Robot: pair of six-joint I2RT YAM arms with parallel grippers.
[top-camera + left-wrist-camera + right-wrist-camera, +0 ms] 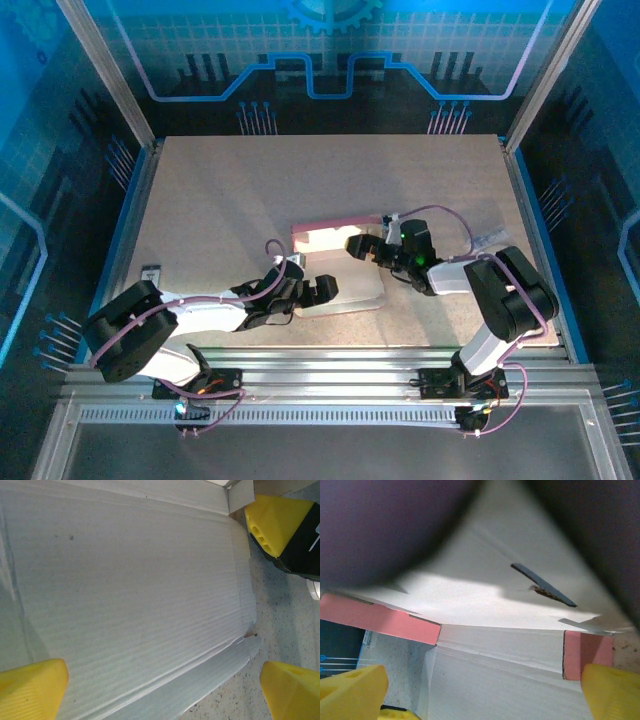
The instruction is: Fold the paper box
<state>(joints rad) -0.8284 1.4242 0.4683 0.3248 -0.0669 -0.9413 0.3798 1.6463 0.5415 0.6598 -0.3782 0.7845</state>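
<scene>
One paper box, one left claw and one right claw, both open, on beige worktop within blue walls.

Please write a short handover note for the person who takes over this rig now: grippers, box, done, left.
Left gripper: open, over the near flat panel of the box.
Right gripper: open, at the raised pink back flap.
Box: middle of the table, pale inside up, mostly flat.
Done: back flap raised.
Left: raise the other flaps, close the box.
</scene>
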